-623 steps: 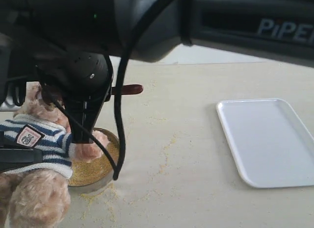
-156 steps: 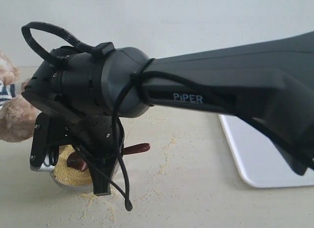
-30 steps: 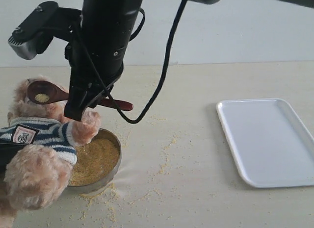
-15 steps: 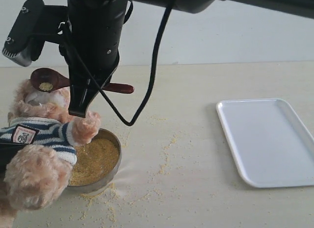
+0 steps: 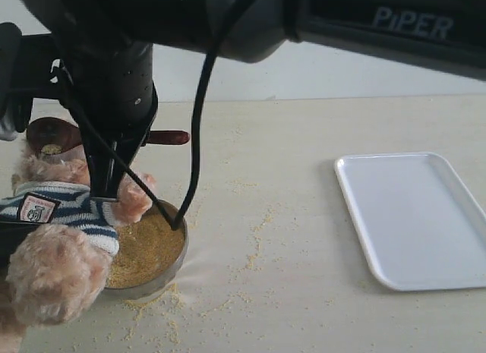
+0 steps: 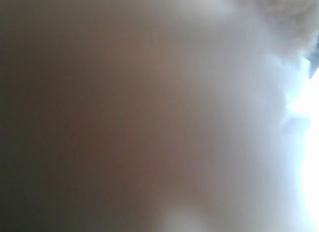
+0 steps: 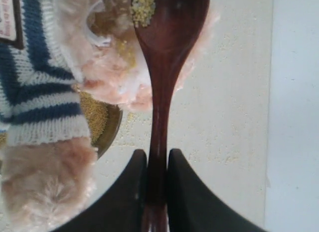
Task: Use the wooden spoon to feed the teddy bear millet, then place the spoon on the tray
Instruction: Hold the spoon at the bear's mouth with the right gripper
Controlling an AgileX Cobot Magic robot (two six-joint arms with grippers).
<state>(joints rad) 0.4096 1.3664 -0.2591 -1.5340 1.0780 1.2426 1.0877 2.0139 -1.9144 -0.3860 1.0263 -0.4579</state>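
The teddy bear (image 5: 57,209) stands at the left in its striped shirt, one paw over the metal bowl of millet (image 5: 148,247). My right gripper (image 7: 157,154) is shut on the handle of the wooden spoon (image 7: 167,52). The spoon's bowl (image 5: 47,134) carries a little millet (image 7: 142,7) and hovers right at the bear's face (image 7: 112,75). The right arm (image 5: 114,80) hides the gripper's fingers in the exterior view. A black finger of my left gripper (image 5: 19,243) presses across the bear's belly. The left wrist view shows only blurred fur. The white tray (image 5: 418,216) lies flat at the right.
Loose millet grains (image 5: 254,239) are scattered on the table around the metal bowl (image 7: 108,129) and toward the tray. The big black right arm spans the top of the exterior view. A pale wall runs behind the table.
The right arm has swung lower and further left, carrying the spoon's bowl leftward over the bear's face. The bear, bowl and tray have stayed put.
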